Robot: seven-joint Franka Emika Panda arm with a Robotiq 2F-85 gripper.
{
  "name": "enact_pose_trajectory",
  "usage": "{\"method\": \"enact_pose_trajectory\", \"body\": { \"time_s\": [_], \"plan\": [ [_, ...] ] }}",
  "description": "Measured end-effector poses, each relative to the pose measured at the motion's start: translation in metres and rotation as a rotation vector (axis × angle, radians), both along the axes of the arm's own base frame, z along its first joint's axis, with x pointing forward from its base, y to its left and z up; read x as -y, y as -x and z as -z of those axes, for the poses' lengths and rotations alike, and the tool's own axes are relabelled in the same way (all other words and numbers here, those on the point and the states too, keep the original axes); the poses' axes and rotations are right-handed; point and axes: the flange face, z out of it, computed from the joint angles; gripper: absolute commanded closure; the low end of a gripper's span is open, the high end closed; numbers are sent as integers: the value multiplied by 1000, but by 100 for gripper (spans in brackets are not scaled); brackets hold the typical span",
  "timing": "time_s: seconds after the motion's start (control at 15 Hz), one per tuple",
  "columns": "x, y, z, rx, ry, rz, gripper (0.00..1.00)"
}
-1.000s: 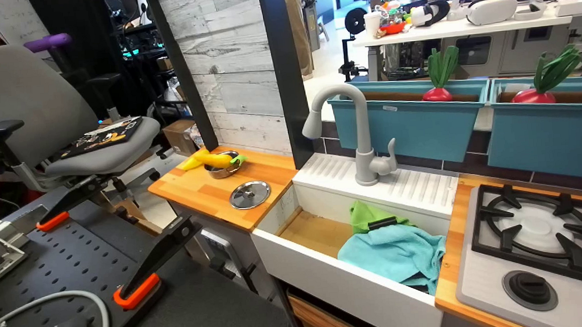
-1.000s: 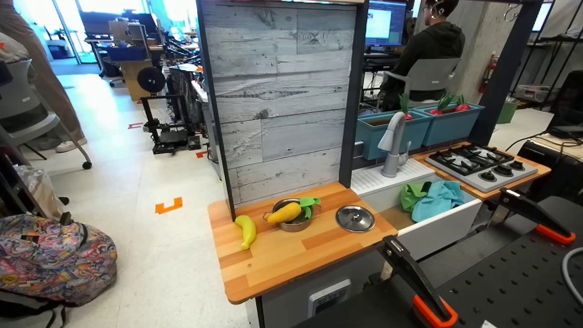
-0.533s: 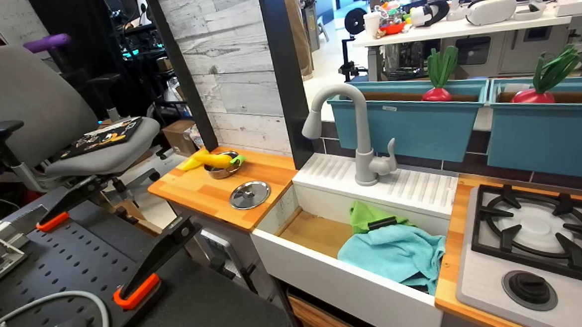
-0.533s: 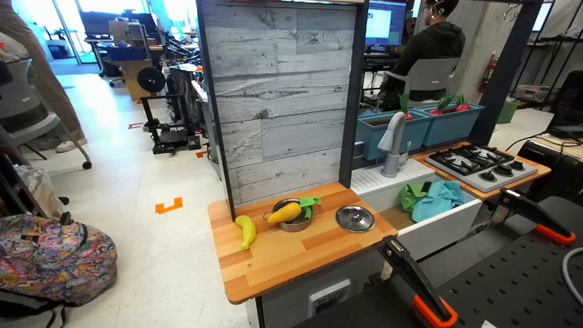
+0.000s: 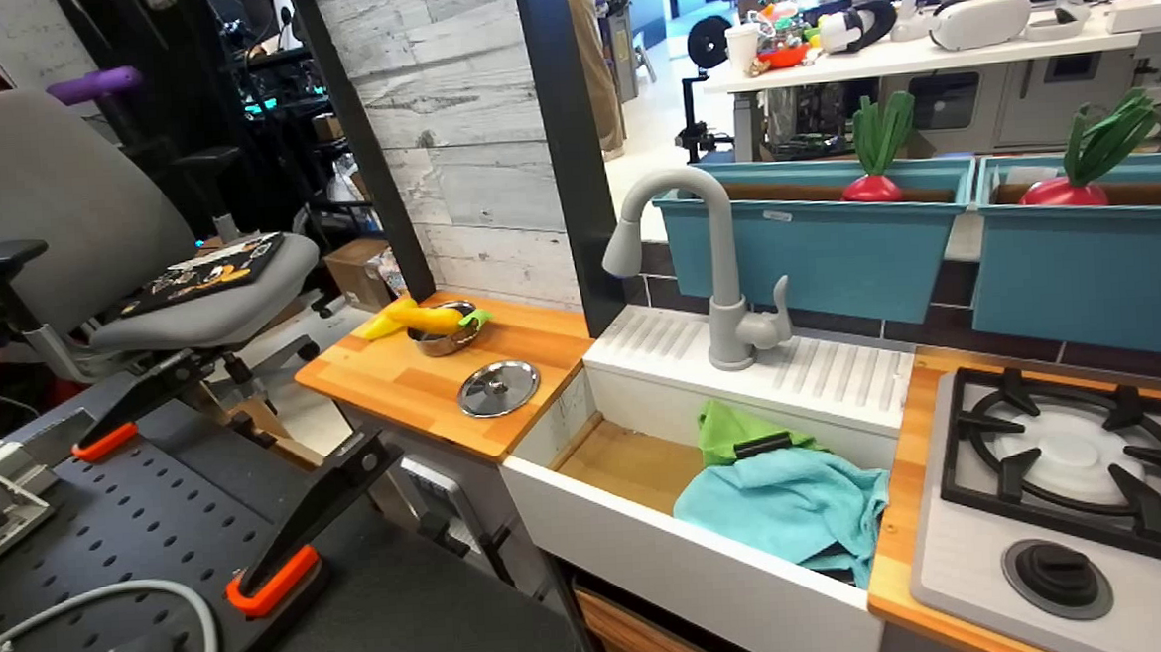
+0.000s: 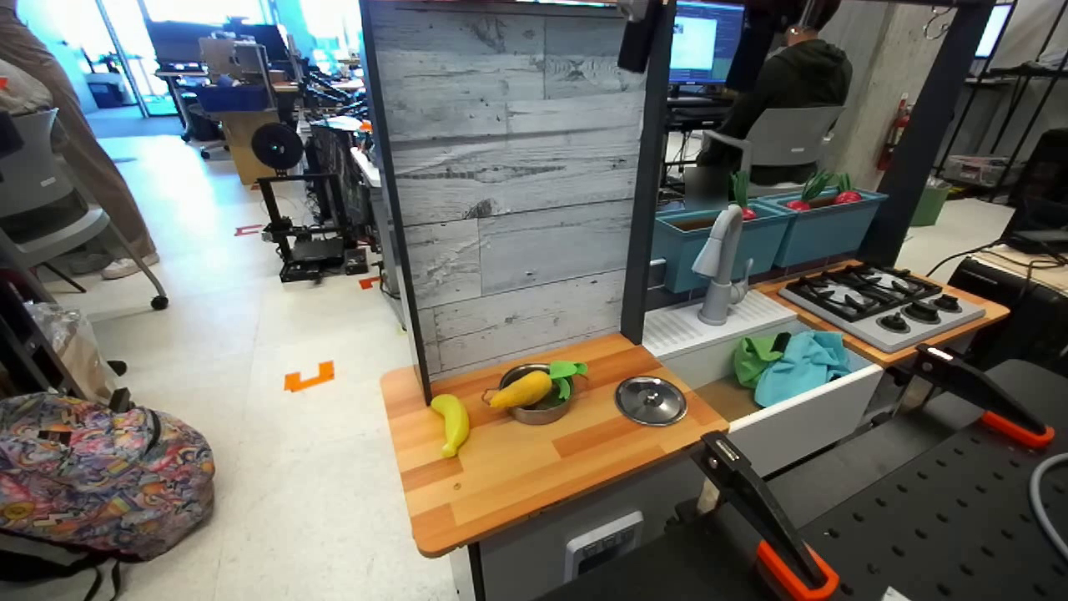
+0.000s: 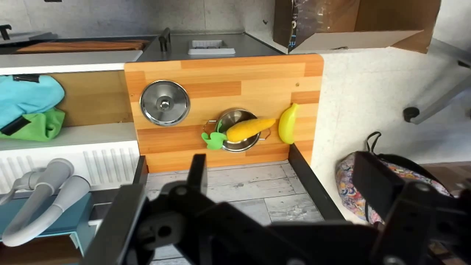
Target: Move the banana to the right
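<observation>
The curved yellow banana [image 6: 451, 426] lies on the wooden counter [image 6: 501, 488], near its end away from the sink. In the wrist view the banana [image 7: 287, 125] lies to the right of the pot, apart from it. In an exterior view the banana [image 5: 379, 328] is partly hidden behind a yellow-orange carrot. My gripper [image 7: 286, 176] is open and empty, high above the counter, with its fingers wide apart. Its dark fingers also show at the top edge of an exterior view, so the gripper [image 6: 694, 42] is well above and away from the banana.
A metal pot [image 6: 538, 416] holds the toy carrot [image 6: 521, 391] with green leaves. A round metal lid [image 6: 651, 401] lies nearer the sink [image 5: 693, 569]. A grey wood panel [image 6: 517, 184] with dark posts rises behind the counter. The faucet [image 5: 724, 259] stands behind the sink.
My gripper has come down into the top edge of an exterior view, where it was out of sight before. The banana, pot, carrot and lid have not moved.
</observation>
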Motion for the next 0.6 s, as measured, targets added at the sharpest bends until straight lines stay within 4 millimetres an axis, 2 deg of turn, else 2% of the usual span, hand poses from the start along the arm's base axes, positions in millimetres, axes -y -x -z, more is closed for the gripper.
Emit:
{"method": "enact_pose_trajectory", "body": {
  "time_s": [0.4, 0.6],
  "plan": [
    [-1, -5, -4, 9, -3, 0, 0],
    [-2, -4, 1, -5, -9, 11, 0]
  ]
}}
